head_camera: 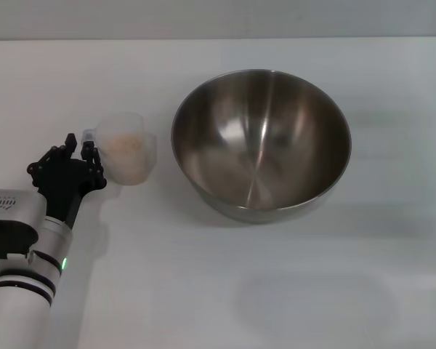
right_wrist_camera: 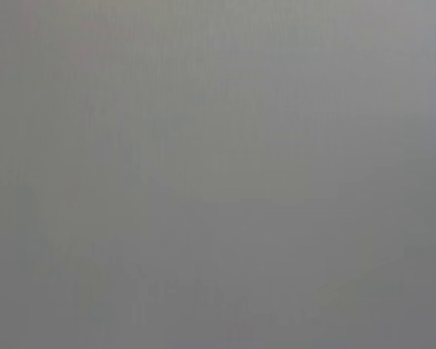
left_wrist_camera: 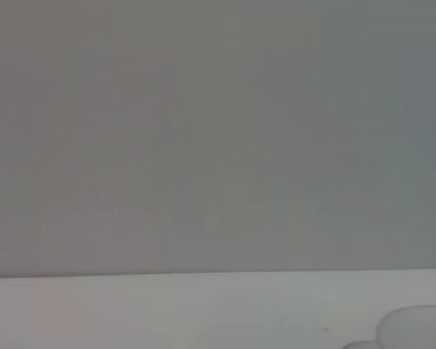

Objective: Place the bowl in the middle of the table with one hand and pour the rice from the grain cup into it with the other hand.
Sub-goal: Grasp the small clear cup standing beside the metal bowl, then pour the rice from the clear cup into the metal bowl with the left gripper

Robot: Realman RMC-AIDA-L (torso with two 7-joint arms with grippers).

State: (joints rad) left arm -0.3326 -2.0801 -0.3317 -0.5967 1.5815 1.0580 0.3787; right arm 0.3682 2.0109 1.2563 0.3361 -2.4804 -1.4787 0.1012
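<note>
The steel bowl stands upright and empty on the white table, near its middle. The clear grain cup stands to the bowl's left, apart from it, with pale rice inside. My left gripper is at the cup's left side, by its small handle. Its black fingers stand a little apart; one fingertip is next to the handle. A bit of the cup's rim shows in the left wrist view. The right gripper is out of view.
The table's far edge meets a grey wall. The right wrist view shows only plain grey. The left arm comes in from the lower left corner.
</note>
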